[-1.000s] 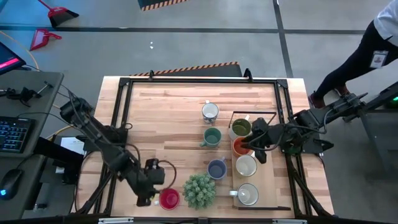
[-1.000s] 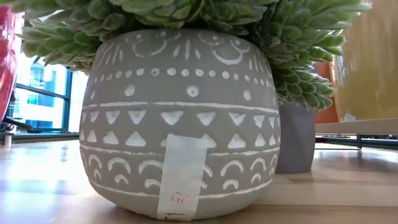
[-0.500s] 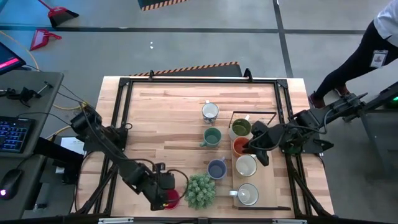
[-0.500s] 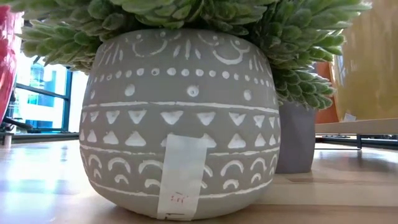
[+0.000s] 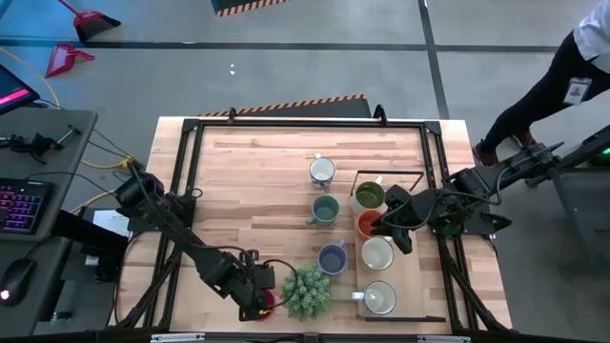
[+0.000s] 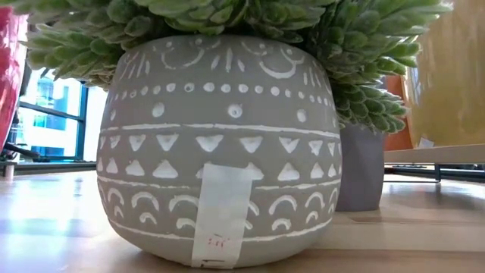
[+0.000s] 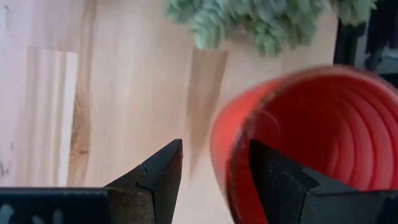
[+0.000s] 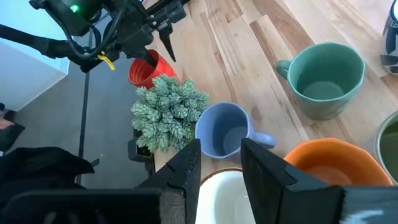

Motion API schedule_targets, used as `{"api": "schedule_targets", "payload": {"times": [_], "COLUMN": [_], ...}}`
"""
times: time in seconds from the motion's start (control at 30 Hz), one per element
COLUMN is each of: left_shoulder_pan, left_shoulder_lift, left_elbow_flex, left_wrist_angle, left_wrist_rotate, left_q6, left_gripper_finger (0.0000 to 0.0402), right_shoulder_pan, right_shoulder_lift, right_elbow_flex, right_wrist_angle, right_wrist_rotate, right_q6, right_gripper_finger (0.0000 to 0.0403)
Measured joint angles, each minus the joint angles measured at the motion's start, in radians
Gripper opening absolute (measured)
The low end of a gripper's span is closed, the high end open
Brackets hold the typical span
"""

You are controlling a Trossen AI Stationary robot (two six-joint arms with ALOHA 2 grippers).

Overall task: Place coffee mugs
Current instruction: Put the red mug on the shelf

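Note:
The red mug (image 7: 311, 137) stands near the table's near edge, beside the spiky plant (image 5: 306, 292). My left gripper (image 7: 216, 146) is open over it, one finger inside the mug and one outside; in the high view the gripper (image 5: 255, 297) hides most of it. My right gripper (image 5: 381, 226) hovers open over the orange mug (image 5: 366, 227) on the tray, touching nothing. The olive green mug (image 5: 370, 196) and two white mugs (image 5: 377, 254) also stand on the tray. Another white mug (image 5: 322, 171), the green mug (image 5: 325, 210) and the blue-grey mug (image 5: 332, 257) stand on the table. My left gripper comes from above, pointing down, astride the red mug's wall at the rim (image 7: 227, 155). One finger (image 7: 280, 180) is inside the hollow and the other (image 7: 158, 177) outside, with a gap to the wall. Whether the inner finger touches the wall, I cannot tell. The mug stands upright on the table.
The tray (image 5: 412, 286) is a wooden board with a black wire frame along the table's right side. In the low view the patterned grey plant pot (image 6: 220, 144) fills the middle. A person (image 5: 562, 76) stands beyond the table's far right corner.
My left gripper has moved along the near edge toward the right, from beside the red mug to over it, and has come down with its fingers astride the mug's wall. The red mug has stayed in place.

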Motion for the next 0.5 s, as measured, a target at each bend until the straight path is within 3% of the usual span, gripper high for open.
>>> {"api": "schedule_targets", "payload": {"times": [0.23,0.5], "left_shoulder_pan": [0.037,0.074], "left_shoulder_lift": [0.004,0.057], "left_elbow_flex": [0.0,0.0], "left_wrist_angle": [0.061,0.095], "left_wrist_rotate": [0.0,0.097], "left_q6": [0.033,0.047], "left_gripper_finger": [0.0172,0.0172], "right_shoulder_pan": [0.0,0.0], "right_shoulder_lift": [0.0,0.0], "right_elbow_flex": [0.0,0.0], "right_wrist_angle": [-0.001,-0.007], "right_wrist_rotate": [0.0,0.0], "right_q6": [-0.002,-0.002], "right_gripper_finger": [0.0094,0.0094]}}
